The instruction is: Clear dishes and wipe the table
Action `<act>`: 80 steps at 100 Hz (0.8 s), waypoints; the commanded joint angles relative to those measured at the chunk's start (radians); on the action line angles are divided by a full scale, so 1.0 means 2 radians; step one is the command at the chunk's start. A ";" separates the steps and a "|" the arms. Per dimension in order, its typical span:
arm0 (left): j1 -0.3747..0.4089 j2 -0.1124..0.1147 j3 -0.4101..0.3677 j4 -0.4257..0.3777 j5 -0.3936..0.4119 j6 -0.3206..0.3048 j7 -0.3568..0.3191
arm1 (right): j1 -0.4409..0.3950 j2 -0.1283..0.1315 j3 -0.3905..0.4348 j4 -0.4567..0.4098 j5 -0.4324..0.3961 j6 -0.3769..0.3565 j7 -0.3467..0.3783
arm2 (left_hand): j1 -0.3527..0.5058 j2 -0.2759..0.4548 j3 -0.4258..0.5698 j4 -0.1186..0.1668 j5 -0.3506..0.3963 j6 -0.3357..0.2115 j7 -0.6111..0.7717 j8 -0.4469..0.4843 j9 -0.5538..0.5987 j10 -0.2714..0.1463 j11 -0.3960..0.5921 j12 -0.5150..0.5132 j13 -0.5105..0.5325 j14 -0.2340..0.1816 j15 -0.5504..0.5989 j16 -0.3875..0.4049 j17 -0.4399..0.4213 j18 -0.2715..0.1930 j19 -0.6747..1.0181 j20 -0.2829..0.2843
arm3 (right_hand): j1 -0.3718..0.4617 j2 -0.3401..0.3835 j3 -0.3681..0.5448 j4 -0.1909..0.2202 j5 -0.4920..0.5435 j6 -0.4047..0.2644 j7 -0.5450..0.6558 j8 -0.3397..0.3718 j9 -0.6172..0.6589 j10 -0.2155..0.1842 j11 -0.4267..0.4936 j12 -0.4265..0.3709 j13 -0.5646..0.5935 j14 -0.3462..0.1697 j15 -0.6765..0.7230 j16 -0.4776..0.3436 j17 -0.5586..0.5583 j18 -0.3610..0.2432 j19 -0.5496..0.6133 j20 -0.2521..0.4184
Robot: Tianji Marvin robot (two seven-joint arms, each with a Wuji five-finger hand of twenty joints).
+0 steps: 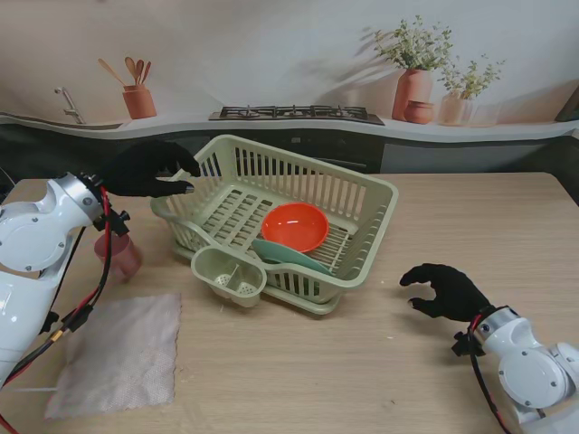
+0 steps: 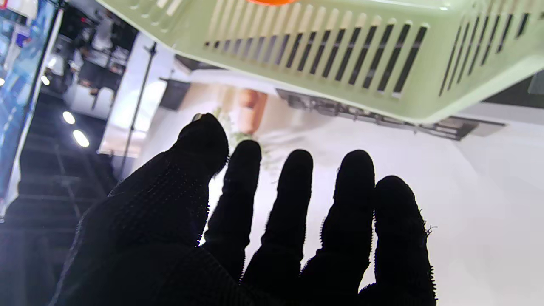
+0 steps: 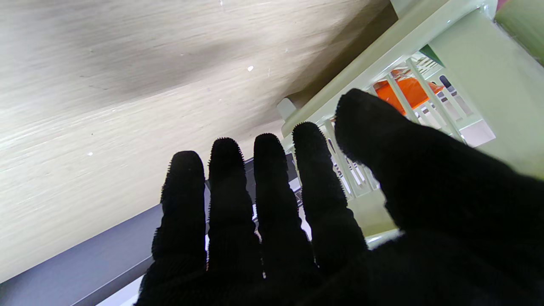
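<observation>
A pale green dish rack (image 1: 298, 172) stands mid-table with an orange bowl (image 1: 294, 226) and a teal plate (image 1: 291, 257) inside it. A pink cup (image 1: 120, 255) stands to the rack's left, partly behind my left arm. A pinkish cloth (image 1: 118, 353) lies flat near me on the left. My left hand (image 1: 154, 169), in a black glove, hovers at the rack's far left corner, fingers apart, holding nothing. The left wrist view shows that left hand (image 2: 255, 221) beside the rack wall (image 2: 340, 51). My right hand (image 1: 448, 291) hovers open right of the rack. The right wrist view shows the right hand (image 3: 318, 221) and the bowl (image 3: 403, 89) through the slats.
A cutlery cup (image 1: 229, 276) hangs on the rack's near side. The wooden table (image 1: 362, 380) stretches to my right and toward me. A counter with a stove (image 1: 297, 113), utensil pot (image 1: 139, 99) and vases (image 1: 412, 90) runs behind the table.
</observation>
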State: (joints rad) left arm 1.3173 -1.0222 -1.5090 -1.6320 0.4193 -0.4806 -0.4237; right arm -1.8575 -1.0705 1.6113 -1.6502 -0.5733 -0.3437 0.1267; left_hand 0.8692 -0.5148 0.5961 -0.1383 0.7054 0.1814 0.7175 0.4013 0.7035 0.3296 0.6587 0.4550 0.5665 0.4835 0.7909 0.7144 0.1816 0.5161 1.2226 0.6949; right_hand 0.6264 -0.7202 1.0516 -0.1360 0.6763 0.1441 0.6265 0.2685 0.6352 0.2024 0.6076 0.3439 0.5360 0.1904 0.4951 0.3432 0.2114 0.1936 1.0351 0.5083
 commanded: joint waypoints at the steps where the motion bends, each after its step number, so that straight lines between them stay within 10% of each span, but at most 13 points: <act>1: 0.015 0.005 -0.011 -0.006 0.002 -0.005 0.005 | -0.002 0.001 -0.001 -0.002 -0.003 0.002 0.009 | -0.003 0.012 -0.001 0.004 0.015 -0.011 -0.004 -0.002 -0.007 -0.006 -0.004 -0.003 -0.009 0.001 -0.003 -0.003 -0.009 0.004 0.000 0.006 | -0.013 -0.022 -0.005 0.001 -0.021 0.004 -0.005 0.007 -0.011 -0.006 -0.007 -0.006 -0.016 -0.009 -0.005 -0.007 -0.007 -0.017 -0.008 -0.006; 80: 0.156 -0.020 -0.131 -0.023 0.146 -0.085 0.187 | 0.001 0.003 -0.012 -0.003 0.000 0.018 0.025 | -0.013 0.021 0.003 0.004 0.007 -0.003 -0.022 0.005 -0.027 -0.004 -0.007 -0.003 -0.030 -0.001 -0.010 -0.004 -0.034 -0.009 -0.016 -0.009 | -0.012 -0.027 -0.008 0.000 -0.018 0.003 -0.014 0.014 -0.011 -0.009 -0.011 -0.007 -0.023 -0.009 -0.006 -0.008 -0.013 -0.014 -0.012 -0.005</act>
State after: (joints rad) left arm 1.6170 -1.0590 -1.7652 -1.6882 0.7090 -0.6443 -0.0440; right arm -1.8531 -1.0648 1.5905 -1.6517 -0.5718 -0.3101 0.1599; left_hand 0.8491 -0.5016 0.5962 -0.1383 0.7054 0.1812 0.6829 0.4013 0.6792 0.3284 0.6392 0.4550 0.5405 0.4833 0.7781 0.7141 0.1346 0.5139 1.2081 0.6921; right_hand 0.6264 -0.7321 1.0424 -0.1360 0.6762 0.1444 0.6062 0.2825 0.6350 0.2024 0.6034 0.3437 0.5115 0.1904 0.4898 0.3429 0.1983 0.1935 1.0341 0.5033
